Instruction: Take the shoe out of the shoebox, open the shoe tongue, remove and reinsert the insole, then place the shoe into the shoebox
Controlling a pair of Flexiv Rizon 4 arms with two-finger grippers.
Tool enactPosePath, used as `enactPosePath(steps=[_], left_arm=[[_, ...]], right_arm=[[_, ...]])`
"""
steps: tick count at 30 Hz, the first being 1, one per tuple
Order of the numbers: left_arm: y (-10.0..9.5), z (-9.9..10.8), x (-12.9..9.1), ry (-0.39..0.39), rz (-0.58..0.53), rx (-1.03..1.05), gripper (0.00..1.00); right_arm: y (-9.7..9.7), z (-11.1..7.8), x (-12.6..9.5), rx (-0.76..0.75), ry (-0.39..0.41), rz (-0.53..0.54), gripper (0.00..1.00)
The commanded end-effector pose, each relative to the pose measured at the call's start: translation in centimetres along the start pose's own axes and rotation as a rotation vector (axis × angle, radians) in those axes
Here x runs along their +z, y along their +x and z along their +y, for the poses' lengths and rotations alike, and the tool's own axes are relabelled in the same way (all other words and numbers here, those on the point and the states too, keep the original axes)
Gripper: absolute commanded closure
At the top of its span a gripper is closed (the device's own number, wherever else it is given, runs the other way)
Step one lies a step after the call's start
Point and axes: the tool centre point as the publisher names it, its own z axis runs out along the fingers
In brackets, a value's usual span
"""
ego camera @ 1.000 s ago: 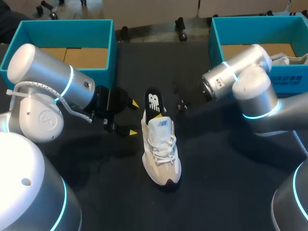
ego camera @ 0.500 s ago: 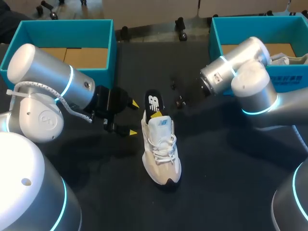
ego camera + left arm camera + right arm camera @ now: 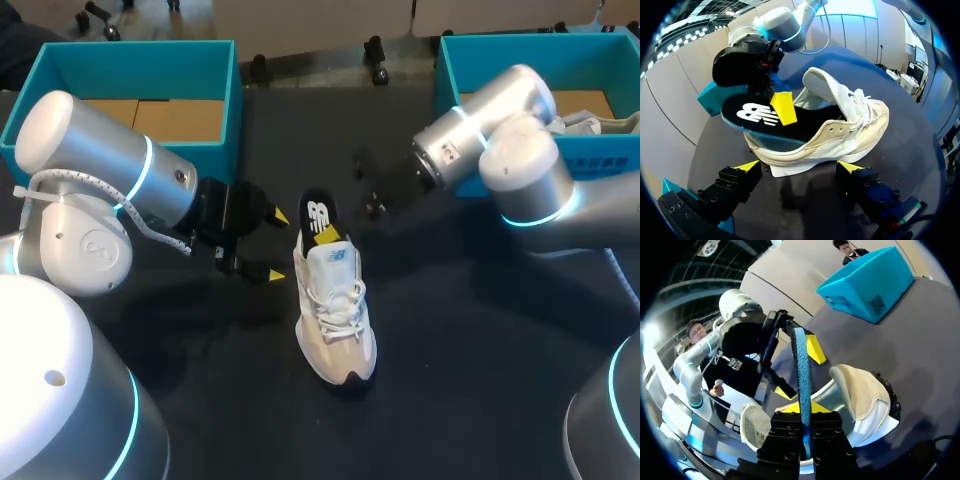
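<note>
My right claw [image 3: 803, 413] grips the heel edge of the thin black-topped, blue-backed foam insole [image 3: 802, 365], probably light and floppy, while my left claw [image 3: 799, 167] gapes empty beside the soft white lace-up sneaker [image 3: 850, 130].

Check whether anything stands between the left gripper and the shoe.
Nothing visible does. The open left gripper sits beside the shoe, with only bare table between them. The insole, clamped in the right gripper, sticks out of the heel.

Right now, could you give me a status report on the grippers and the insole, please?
Right gripper shut on insole, heel end lifted out, forepart inside white sneaker. Left gripper open beside heel, not touching. Nothing blocking insole.
</note>
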Motion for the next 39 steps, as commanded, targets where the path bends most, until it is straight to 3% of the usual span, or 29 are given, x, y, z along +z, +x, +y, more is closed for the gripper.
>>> enactPosePath(steps=[1,9,14,15,17,22,29,33,39], left_arm=[[0.1,0.0,0.0,-0.002,-0.002,0.0,0.0],[0.1,0.0,0.0,-0.002,-0.002,0.0,0.0],[0.1,0.0,0.0,-0.002,-0.002,0.0,0.0],[0.1,0.0,0.0,-0.002,-0.002,0.0,0.0],[0.1,0.0,0.0,-0.002,-0.002,0.0,0.0],[0.1,0.0,0.0,-0.002,-0.002,0.0,0.0],[0.1,0.0,0.0,-0.002,-0.002,0.0,0.0],[0.1,0.0,0.0,-0.002,-0.002,0.0,0.0],[0.1,0.0,0.0,-0.002,-0.002,0.0,0.0]], right_arm=[[-0.1,-0.5,0.7,0.02,0.003,0.012,1.0],[0.8,-2.4,2.0,0.086,-0.002,0.04,1.0],[0.8,-2.3,1.3,0.088,-0.004,0.019,1.0],[0.8,-2.1,1.2,0.084,-0.002,0.015,0.96],[0.9,-1.6,0.7,0.071,0.01,0.003,0.73],[0.8,-0.6,-0.2,0.047,0.034,-0.022,0.67],[-0.3,0.4,-0.7,0.016,0.054,-0.01,0.74],[-1.0,0.2,-0.3,0.043,0.085,0.009,1.0],[-0.8,-0.7,0.4,0.086,0.102,0.022,1.0]])
